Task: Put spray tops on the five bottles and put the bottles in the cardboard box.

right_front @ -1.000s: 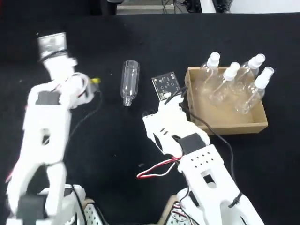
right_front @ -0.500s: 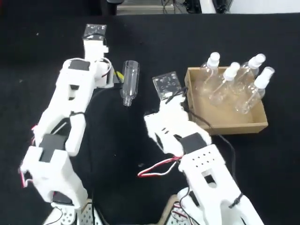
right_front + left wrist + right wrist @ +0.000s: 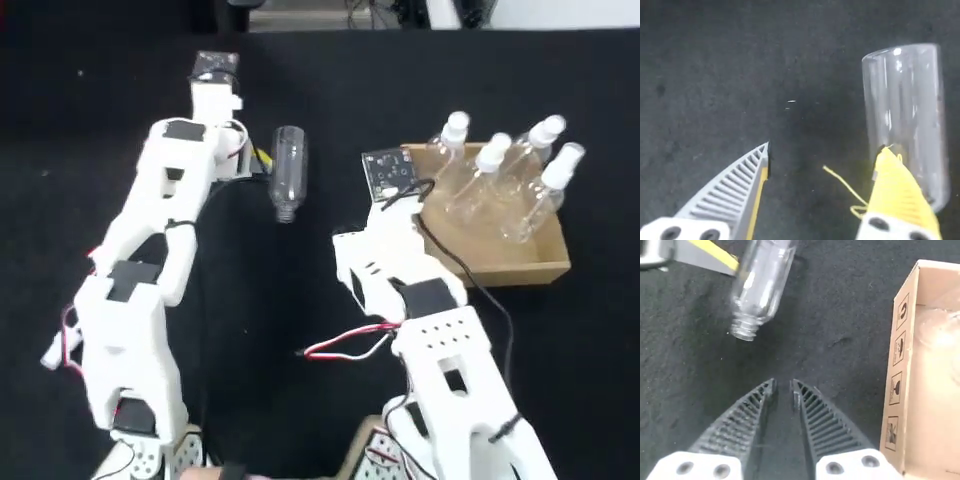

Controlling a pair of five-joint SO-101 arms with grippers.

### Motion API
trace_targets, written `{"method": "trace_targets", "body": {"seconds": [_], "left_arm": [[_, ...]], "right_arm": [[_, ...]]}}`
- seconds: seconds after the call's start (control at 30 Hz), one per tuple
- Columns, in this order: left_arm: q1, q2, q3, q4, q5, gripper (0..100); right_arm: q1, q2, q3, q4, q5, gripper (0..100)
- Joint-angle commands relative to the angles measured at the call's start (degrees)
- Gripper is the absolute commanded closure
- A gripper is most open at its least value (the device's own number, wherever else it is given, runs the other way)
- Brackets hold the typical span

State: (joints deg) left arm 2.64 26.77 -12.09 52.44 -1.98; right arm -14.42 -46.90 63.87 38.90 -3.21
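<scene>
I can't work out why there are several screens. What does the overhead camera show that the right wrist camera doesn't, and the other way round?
The high view adds the left arm, the right arm and four capped bottles in the cardboard box. The right wrist view adds a close look at the right gripper, black fingers narrowly apart, and the open threaded neck of the uncapped bottle. Both show that bottle lying on the black table, the box, and the left gripper beside it.

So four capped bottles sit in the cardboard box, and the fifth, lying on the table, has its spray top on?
No. The fifth bottle has no spray top: the right wrist view shows its bare, open neck. The rest is right.
</scene>
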Motion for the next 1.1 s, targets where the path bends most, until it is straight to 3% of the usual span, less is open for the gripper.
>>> {"method": "trace_targets", "body": {"seconds": [0.0, 0.1, 0.2, 0.37, 0.57, 0.73, 0.9, 1.07], "left_arm": [[0.92, 0.97, -7.25, -0.44, -2.46, 68], [0.84, 0.79, -8.31, 0.09, -3.25, 68], [0.31, -0.88, -9.63, 5.63, -3.34, 69], [-3.74, -4.04, -9.63, 12.31, -3.43, 69], [-4.44, -10.64, -5.14, 16.62, -3.78, 69], [-4.44, -19.6, 3.74, 15.65, -3.43, 69], [-0.31, -25.93, 12.62, 5.54, 1.05, 69], [1.1, -30.95, 18.07, 7.21, 1.93, 69]], "right_arm": [[0.79, 0.13, -1.45, -1.85, 0.0, 98.7], [0.79, 0.13, -1.45, -1.93, -0.18, 98.7], [0.79, 0.57, -1.19, -4.31, -0.7, 98.7], [0.79, 0.57, 4.26, -22.42, -9.76, 98.7], [-2.99, 0.57, 8.4, -37.71, -11.69, 98.7], [-4.31, 4.26, 4.79, -35.43, -11.6, 98.7], [-4.22, 17.27, -4.88, -31.74, -11.6, 98.7], [-2.99, 27.91, -13.23, -32.26, -11.52, 98.7]]}}
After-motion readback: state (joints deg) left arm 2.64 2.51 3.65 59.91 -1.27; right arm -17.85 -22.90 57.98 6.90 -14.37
